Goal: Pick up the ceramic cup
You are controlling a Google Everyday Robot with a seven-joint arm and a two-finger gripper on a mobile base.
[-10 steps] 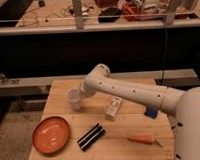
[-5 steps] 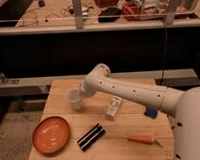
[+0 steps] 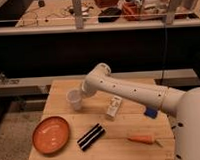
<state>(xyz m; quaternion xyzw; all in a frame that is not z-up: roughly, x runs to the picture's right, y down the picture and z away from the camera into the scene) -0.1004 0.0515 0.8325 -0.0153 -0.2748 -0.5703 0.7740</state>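
At the table's (image 3: 61,88) far left, gripper (image 3: 80,95) meets cup (image 3: 74,99).
Finger state: cannot tell; plate (image 3: 51,134) sits nearer.

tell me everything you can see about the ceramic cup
The small pale white ceramic cup is a handleless tapered tumbler with a wider round rim, standing upright on the light wooden table near its back left, behind the round orange plate. The end effector sits against its right side, at the tip of the white arm.
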